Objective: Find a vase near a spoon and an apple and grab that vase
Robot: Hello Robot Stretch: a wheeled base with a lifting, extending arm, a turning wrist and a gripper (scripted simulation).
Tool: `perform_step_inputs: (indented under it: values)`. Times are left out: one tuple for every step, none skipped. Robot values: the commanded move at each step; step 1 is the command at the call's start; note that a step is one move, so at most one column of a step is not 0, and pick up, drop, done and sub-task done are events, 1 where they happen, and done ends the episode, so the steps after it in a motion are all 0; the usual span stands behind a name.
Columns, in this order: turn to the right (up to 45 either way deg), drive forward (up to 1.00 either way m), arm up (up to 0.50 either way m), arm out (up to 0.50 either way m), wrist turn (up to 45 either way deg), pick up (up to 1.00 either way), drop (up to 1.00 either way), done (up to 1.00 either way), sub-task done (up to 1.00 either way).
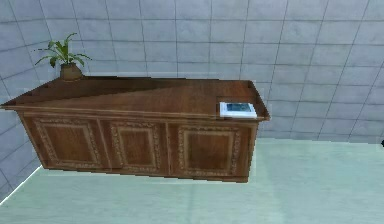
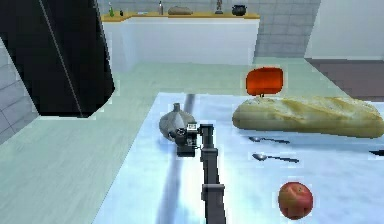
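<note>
A squat grey vase [image 2: 174, 120] stands on the pale table [image 2: 150, 175] in the arm side view, near its left edge. My gripper [image 2: 185, 141] is right beside the vase, at the end of the dark arm [image 2: 211, 185] that rises from the bottom edge. With the vase on the table at the gripper's far end, I cannot tell whether it holds anything. A red apple [image 2: 295, 198] lies at the lower right of the table. A spoon [image 2: 272, 158] lies between the apple and the bread, with another thin utensil [image 2: 270, 140] just above it.
A long bread loaf [image 2: 310, 115] takes up the table's far right, and a red chair's back stands beyond the table's far edge. A black fridge [image 2: 60, 55] stands at the left, a white counter [image 2: 180, 35] behind. The forward view has a wooden cabinet [image 1: 135, 140] with a potted plant [image 1: 68, 55] and a book [image 1: 237, 108].
</note>
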Motion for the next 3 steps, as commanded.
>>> perform_step_inputs:
  values:
    - [0.0,0.0,0.0,0.0,0.0,1.0,0.0,0.0,0.0]
    - [0.0,0.0,0.1,0.0,0.0,0.0,0.0,0.0,0.0]
    - [0.0,0.0,0.0,0.0,0.0,0.0,0.0,1.0,0.0]
